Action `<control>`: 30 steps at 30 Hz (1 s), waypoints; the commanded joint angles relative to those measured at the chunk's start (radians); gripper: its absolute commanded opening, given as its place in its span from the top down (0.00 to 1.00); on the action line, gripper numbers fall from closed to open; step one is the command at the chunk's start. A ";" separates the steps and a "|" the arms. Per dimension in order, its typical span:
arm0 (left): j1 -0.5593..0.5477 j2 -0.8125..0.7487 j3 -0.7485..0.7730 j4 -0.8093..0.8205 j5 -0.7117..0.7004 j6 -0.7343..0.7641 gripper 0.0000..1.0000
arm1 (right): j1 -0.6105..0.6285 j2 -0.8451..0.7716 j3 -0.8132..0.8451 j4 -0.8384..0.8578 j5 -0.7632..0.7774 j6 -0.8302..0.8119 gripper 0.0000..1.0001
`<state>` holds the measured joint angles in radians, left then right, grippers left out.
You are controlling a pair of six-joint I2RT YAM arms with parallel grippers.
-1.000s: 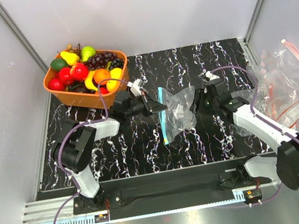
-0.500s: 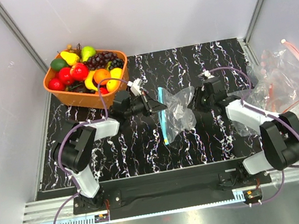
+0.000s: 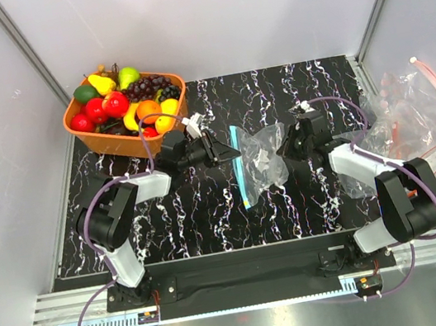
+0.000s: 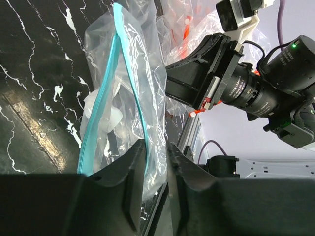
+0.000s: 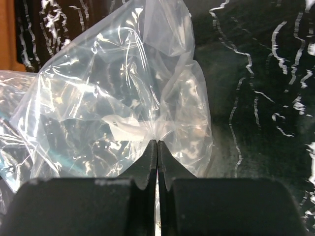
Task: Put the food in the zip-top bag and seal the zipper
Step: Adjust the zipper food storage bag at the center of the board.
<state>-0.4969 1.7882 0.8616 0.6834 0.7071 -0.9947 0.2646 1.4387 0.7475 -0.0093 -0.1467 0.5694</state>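
Note:
The clear zip-top bag (image 3: 261,160) lies crumpled mid-table, its light blue zipper (image 3: 240,168) along the left edge. My left gripper (image 3: 229,151) is at that edge; in the left wrist view its jaws (image 4: 156,145) stand slightly apart, open, with the bag's film (image 4: 128,73) and one zipper (image 4: 101,108) strand loose between them. From the opposite side, my right gripper (image 3: 284,150) reaches the bag. Its fingertips (image 5: 157,143) are shut on a pinch of the film (image 5: 113,98). The food, red (image 3: 96,110), orange (image 3: 148,109) and yellow (image 3: 165,109) fruits, sits in the basket.
The orange basket (image 3: 127,142) at the back left also holds dark grapes (image 3: 150,85) and a green pear (image 3: 128,76). A heap of clear bags with red-orange strips (image 3: 412,122) lies off the mat at the right. Metal frame posts rise at both back corners.
The right gripper has closed onto the bag's film. The left gripper's jaws, shut on the zipper edge before, have come apart.

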 commanded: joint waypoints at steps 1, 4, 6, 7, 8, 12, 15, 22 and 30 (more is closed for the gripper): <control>0.009 -0.041 -0.004 0.053 0.046 0.013 0.71 | -0.013 -0.026 0.006 -0.026 0.058 -0.008 1.00; 0.011 -0.043 -0.010 0.070 0.064 0.008 0.75 | -0.014 -0.035 0.003 -0.040 0.073 -0.014 1.00; 0.012 -0.039 -0.016 0.113 0.075 -0.018 0.76 | -0.015 -0.041 0.003 -0.044 0.079 -0.016 1.00; 0.011 -0.032 -0.018 0.128 0.086 -0.036 0.75 | -0.015 -0.044 0.001 -0.043 0.075 -0.017 1.00; 0.011 -0.029 -0.018 0.143 0.088 -0.042 0.73 | -0.015 -0.044 0.001 -0.043 0.070 -0.019 1.00; 0.009 -0.021 -0.016 0.131 0.083 -0.030 0.59 | -0.016 -0.047 0.004 -0.041 0.061 -0.019 1.00; 0.009 -0.027 -0.016 0.067 0.063 0.008 0.56 | -0.015 -0.049 0.007 -0.041 0.058 -0.022 1.00; 0.009 -0.133 -0.062 -0.134 -0.110 0.140 0.46 | -0.015 -0.035 0.006 -0.032 0.053 -0.020 1.00; 0.006 -0.095 -0.107 -0.065 -0.110 0.096 0.48 | -0.016 -0.027 0.001 -0.017 0.041 -0.019 1.00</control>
<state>-0.4900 1.6779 0.7593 0.5507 0.6113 -0.8982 0.2550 1.4204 0.7475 -0.0502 -0.0990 0.5625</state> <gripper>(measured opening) 0.527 0.011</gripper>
